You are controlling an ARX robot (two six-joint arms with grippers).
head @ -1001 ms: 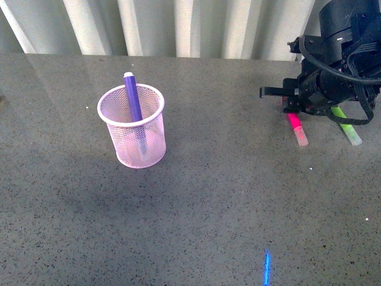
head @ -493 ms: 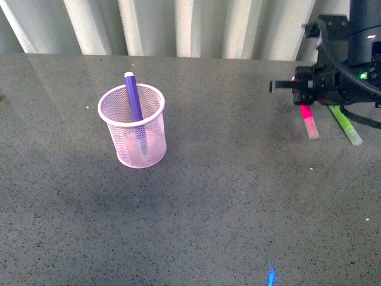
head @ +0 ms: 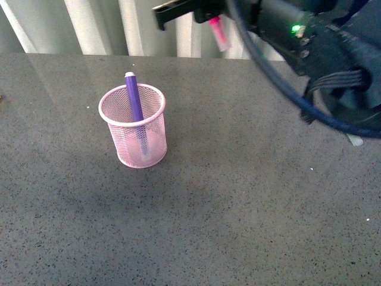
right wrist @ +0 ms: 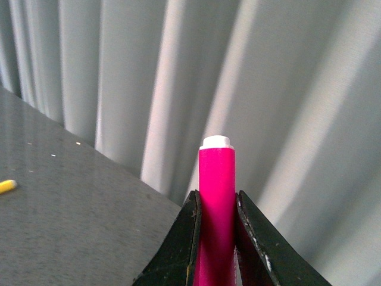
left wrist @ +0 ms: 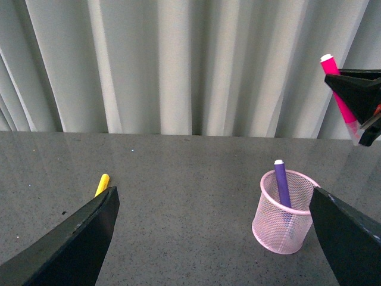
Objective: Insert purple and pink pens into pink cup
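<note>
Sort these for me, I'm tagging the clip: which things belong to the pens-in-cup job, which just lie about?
Job: pink cup, purple pen standing in it, pink pen clamped in right gripper.
Lying about: yellow pen on the table.

A pale pink wire-mesh cup (head: pixel 124 149) stands upright on the grey table (head: pixel 238 196). A dark purple pen (head: pixel 132 95) leans inside it, white tip poking above the rim. A magenta pink pen (head: pixel 218 30) hangs in the air, pinched between two black fingers (right wrist: pixel 186 238), above and right of the cup.
</note>
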